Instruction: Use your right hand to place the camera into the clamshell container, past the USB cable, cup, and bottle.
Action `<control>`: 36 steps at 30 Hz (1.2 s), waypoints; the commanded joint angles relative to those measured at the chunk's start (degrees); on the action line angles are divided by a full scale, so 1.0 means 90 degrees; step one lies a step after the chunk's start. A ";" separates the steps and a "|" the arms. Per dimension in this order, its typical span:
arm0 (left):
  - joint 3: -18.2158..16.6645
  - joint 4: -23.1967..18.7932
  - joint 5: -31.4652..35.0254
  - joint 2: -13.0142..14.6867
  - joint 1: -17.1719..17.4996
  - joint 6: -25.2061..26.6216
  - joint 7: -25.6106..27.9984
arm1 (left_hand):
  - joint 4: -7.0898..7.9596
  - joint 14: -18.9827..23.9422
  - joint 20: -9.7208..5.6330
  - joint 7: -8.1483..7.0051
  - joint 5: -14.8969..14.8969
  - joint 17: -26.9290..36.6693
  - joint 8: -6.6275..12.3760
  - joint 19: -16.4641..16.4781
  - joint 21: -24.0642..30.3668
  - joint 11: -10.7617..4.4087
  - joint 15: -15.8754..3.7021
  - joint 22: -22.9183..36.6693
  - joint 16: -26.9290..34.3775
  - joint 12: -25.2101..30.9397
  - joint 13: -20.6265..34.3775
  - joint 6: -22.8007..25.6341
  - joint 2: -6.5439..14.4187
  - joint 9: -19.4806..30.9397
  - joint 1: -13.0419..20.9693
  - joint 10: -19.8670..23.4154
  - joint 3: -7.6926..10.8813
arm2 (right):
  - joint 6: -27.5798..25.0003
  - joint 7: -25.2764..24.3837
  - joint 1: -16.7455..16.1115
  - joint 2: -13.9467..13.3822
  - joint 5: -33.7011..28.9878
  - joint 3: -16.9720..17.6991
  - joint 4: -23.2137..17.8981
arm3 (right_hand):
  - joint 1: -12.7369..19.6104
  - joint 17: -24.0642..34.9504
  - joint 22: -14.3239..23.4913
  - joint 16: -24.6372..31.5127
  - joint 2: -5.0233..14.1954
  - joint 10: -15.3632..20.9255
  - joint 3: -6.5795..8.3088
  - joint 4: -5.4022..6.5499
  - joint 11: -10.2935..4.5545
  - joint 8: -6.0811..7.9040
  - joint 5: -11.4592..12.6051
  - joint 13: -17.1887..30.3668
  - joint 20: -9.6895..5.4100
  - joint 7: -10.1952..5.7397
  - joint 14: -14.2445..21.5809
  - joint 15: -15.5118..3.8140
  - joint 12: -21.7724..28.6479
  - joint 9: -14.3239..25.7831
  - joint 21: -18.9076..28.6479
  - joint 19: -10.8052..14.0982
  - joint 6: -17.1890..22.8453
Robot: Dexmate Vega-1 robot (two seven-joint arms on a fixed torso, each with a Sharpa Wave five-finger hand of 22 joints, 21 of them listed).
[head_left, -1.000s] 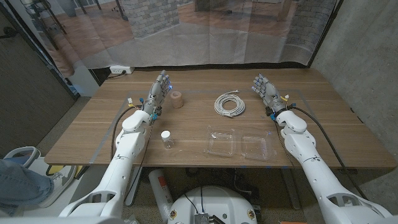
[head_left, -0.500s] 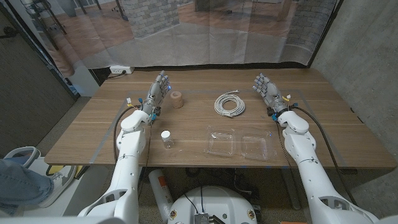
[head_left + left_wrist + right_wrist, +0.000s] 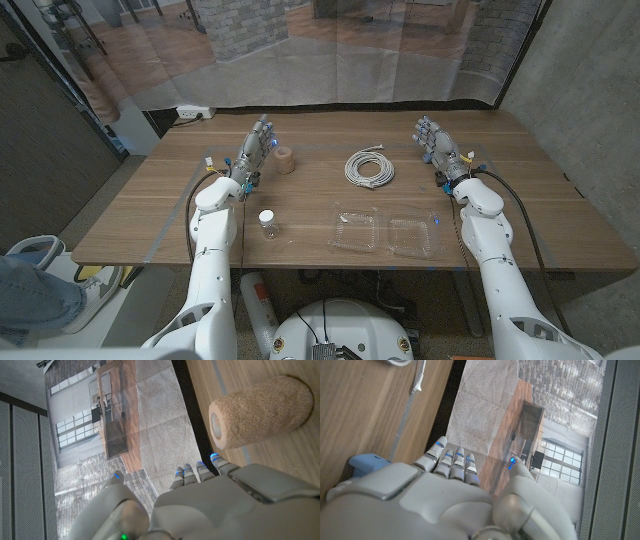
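Both robot hands — left robot hand (image 3: 254, 150), right robot hand (image 3: 437, 148) — empty, fingers extended

Wooden table (image 3: 300, 200) (concrete wall (image 3: 590, 90))

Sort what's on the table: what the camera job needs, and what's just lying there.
Job:
- clamshell container, lying open
- USB cable, coiled
- bottle
- right hand, holding nothing
No camera can be seen on the table.

Lying about:
- tan roll, near the left hand
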 commanded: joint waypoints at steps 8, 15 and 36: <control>-0.0166 -0.0207 0.0287 -0.0248 0.0050 0.0070 -0.0119 | -0.0022 -0.0030 0.0033 -0.0006 0.0030 0.0014 0.0018 -0.0070 0.0017 -0.0016 0.0011 0.0027 0.0036 0.0042 0.0016 -0.0030 0.0012 0.0015 0.0079 -0.0032 0.0005 | 0.0482 0.0013 -0.0011 -0.0018 -0.0506 0.0189 0.0005 | 0.0104 0.0000 0.0027 0.0021 0.0006 0.0047 0.0013 -0.0084 -0.0050 0.0057 0.0023 0.0025 -0.0180 -0.0072 0.0044 -0.0031 -0.0042 0.0021 -0.0046 0.0032 0.0042; -0.0160 -0.0248 0.0343 -0.0276 0.0046 0.0111 -0.0123 | -0.0025 -0.0027 0.0046 -0.0003 0.0032 0.0014 0.0022 -0.0075 0.0017 0.0003 0.0006 0.0027 0.0036 0.0043 0.0016 -0.0015 0.0022 0.0015 0.0091 -0.0027 0.0001 | 0.0592 -0.0022 0.0012 -0.0078 -0.0626 0.0224 0.0051 | 0.0133 -0.0002 0.0027 0.0020 0.0000 0.0050 0.0011 -0.0113 -0.0065 0.0064 0.0021 0.0025 -0.0181 -0.0091 0.0045 -0.0050 -0.0047 0.0022 -0.0068 0.0028 0.0063; -0.0084 -0.0282 0.0528 -0.0294 0.0032 0.0154 -0.0071 | -0.0037 -0.0031 0.0067 -0.0003 0.0037 0.0014 0.0025 -0.0082 0.0021 -0.0013 0.0012 0.0028 0.0033 0.0044 0.0017 0.0009 0.0050 0.0016 0.0132 -0.0015 -0.0016 | 0.0895 -0.0200 0.0012 -0.0157 -0.0879 0.0284 0.0066 | 0.0169 0.0007 0.0029 0.0024 0.0005 0.0055 -0.0012 -0.0159 -0.0093 0.0068 0.0007 0.0026 -0.0178 -0.0140 0.0042 -0.0067 -0.0063 0.0025 -0.0129 0.0027 0.0086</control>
